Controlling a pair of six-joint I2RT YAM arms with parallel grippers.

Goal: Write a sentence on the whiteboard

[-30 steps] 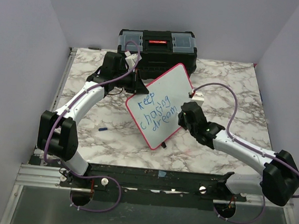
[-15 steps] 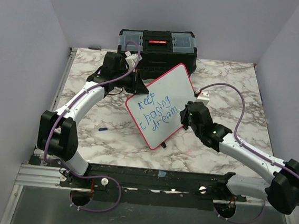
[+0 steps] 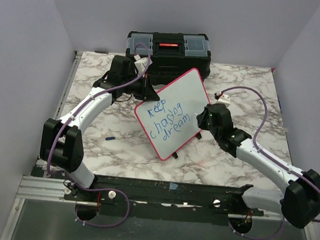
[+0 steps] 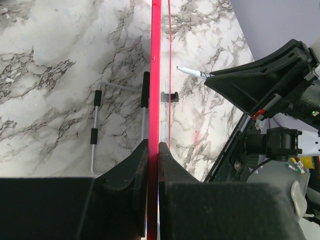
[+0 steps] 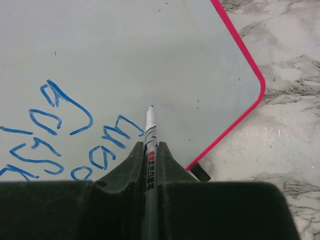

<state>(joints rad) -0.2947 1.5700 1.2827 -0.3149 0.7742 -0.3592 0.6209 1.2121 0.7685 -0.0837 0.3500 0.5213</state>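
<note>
One flat rectangular whiteboard (image 3: 186, 91) with a thin red rim and rounded corners stands propped at a slant near the middle of the white-and-grey marbled bench (image 3: 91, 126). One corner points toward the single black plastic toolbox (image 3: 168, 48) with clear lid compartments at the far edge, and the opposite corner points toward the arm bases. On it is one blue handwritten sentence (image 3: 168, 119) in three slanted lines, reading "keep", "chasing", "dream". The writing fills the board's lower left part and leaves a bare white area toward its upper right corner. There are two grippers. The left gripper (image 4: 153, 150) is clamped narrow on the board's red rim at its upper left edge, the jaws pressed against both faces. The right gripper (image 5: 150, 152) is closed on one slim marker pen (image 5: 150, 131), whose tip stands just past the last word, near the board's right edge; I cannot tell if it touches the surface. One bent wire stand with black sleeves (image 4: 95, 127) lies on the bench behind the board. One small blue object (image 3: 110, 139) lies alone on the bench left of the board's lower corner, well apart from it. Open marble runs to the right of the board as far as the purple wall, and to the left below the left arm.
</note>
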